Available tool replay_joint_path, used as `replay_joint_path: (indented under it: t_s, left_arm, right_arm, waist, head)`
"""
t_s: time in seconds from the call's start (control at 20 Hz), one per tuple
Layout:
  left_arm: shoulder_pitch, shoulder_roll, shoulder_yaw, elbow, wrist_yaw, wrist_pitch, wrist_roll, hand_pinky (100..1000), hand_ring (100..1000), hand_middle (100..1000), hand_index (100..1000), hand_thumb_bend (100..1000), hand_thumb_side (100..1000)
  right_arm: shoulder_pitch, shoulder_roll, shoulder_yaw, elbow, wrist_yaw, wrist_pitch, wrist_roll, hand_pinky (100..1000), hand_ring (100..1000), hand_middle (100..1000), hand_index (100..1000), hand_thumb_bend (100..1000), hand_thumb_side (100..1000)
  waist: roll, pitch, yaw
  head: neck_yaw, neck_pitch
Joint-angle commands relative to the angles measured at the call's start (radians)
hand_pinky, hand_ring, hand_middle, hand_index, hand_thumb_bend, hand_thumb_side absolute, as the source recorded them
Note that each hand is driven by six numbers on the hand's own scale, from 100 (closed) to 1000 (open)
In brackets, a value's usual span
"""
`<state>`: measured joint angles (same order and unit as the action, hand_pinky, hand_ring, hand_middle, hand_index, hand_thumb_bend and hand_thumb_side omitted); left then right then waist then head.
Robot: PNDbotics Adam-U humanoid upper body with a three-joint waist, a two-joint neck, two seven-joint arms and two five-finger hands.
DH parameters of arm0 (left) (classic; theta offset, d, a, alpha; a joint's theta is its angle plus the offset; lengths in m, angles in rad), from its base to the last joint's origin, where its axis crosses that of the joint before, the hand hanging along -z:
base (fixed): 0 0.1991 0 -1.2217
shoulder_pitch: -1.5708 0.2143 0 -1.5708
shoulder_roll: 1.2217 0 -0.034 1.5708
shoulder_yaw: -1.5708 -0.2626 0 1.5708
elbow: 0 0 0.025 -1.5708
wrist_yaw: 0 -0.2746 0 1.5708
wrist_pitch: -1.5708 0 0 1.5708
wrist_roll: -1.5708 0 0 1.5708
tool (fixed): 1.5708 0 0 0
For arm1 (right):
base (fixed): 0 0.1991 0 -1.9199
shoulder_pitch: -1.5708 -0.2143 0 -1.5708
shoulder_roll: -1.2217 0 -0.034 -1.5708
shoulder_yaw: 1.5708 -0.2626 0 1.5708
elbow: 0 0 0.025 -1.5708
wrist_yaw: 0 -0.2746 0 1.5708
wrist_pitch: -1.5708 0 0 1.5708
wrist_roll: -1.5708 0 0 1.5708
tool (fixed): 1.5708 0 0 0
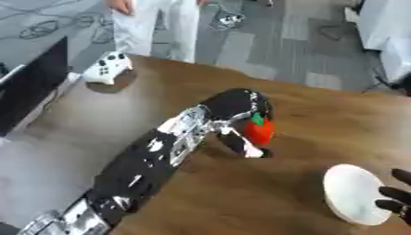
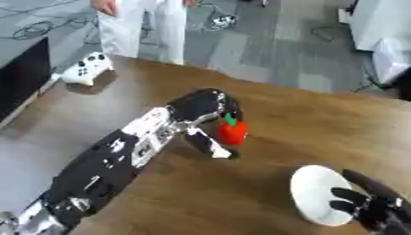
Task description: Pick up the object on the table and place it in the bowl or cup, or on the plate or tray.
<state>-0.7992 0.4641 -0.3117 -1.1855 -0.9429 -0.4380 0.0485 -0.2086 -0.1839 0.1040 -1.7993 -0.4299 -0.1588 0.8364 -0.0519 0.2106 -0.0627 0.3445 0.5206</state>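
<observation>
My left hand (image 1: 237, 117) curls round the red fruit with a green top (image 1: 258, 130), on the table (image 1: 281, 183) up-left of the white bowl (image 1: 353, 193). My right hand (image 2: 373, 204), fingers relaxed beside the bowl, shows fuller in the right eye view. I cannot tell whether the fruit touches the table.

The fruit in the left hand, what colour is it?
Red fruit with a green top, clearest in the left eye view.

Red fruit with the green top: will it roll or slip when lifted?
The red fruit looks round and smooth, so it probably rolls if nudged. The left robot hand curls around it, and it may slip. Looks like a light toy.
</observation>
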Motion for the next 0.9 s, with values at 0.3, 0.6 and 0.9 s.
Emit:
replay_joint_path:
  t_s: [0.3, 0.6, 0.9]
  left_arm:
    - [-0.008, -0.022, -0.012, 0.013, -0.017, -0.033, 0.022, 747, 626, 665, 773, 573, 620]
    - [-0.049, -0.036, -0.007, 0.066, -0.061, -0.047, 0.036, 743, 619, 667, 773, 577, 630]
    - [-0.103, -0.029, -0.008, 0.097, -0.110, -0.075, 0.036, 725, 622, 661, 767, 584, 625]
  right_arm:
    - [-0.027, -0.003, 0.004, -0.040, -0.044, 0.008, 0.020, 902, 923, 1000, 979, 100, 550]
    - [-0.030, 0.000, 0.007, -0.044, -0.046, 0.010, 0.030, 904, 924, 1000, 981, 100, 550]
    - [-0.031, -0.001, 0.010, -0.045, -0.046, 0.010, 0.038, 906, 925, 1000, 982, 100, 550]
  waist:
    - [-0.008, -0.002, -0.009]
    - [-0.014, 0.007, -0.019]
    - [-0.015, 0.015, -0.026]
  head:
    - [0.024, -0.040]
    - [0.038, -0.059]
    - [0.048, -0.079]
